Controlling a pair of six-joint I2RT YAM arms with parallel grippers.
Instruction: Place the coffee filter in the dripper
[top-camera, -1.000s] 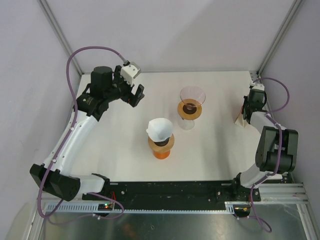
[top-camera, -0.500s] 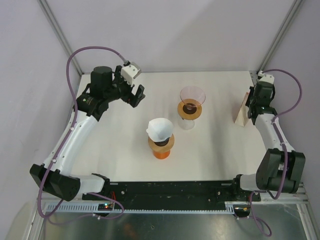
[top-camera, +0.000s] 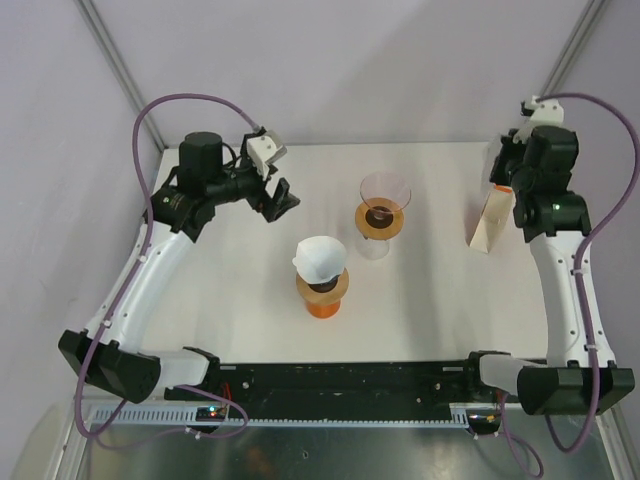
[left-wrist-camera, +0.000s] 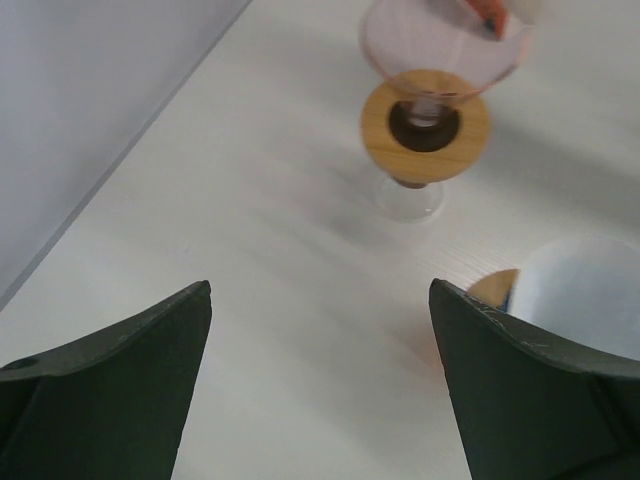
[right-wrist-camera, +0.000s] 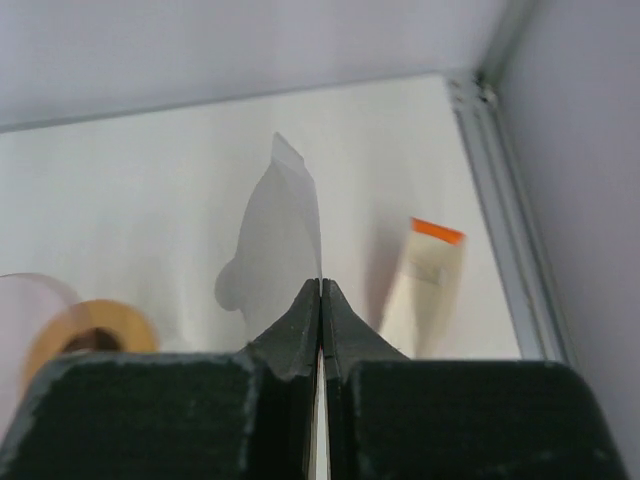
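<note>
A clear pinkish dripper (top-camera: 384, 190) with a wooden collar stands empty on a glass base at centre back; it also shows in the left wrist view (left-wrist-camera: 430, 110) and at the left edge of the right wrist view (right-wrist-camera: 85, 335). My right gripper (top-camera: 503, 168) is raised at the back right, shut on a thin white coffee filter (right-wrist-camera: 290, 235) seen almost edge-on above the jaws (right-wrist-camera: 320, 285). My left gripper (top-camera: 278, 200) is open and empty, left of the dripper; its fingers (left-wrist-camera: 120, 370) frame bare table.
An orange dripper (top-camera: 321, 292) holding a white filter (top-camera: 320, 256) stands at the centre, near my left gripper's right finger (left-wrist-camera: 585, 295). A cream filter pack (top-camera: 487, 225) with an orange top leans at the right edge, below my right gripper (right-wrist-camera: 425, 290).
My right arm has risen from the filter pack and swung back and up, with a filter pinched. My left gripper has shifted slightly right.
</note>
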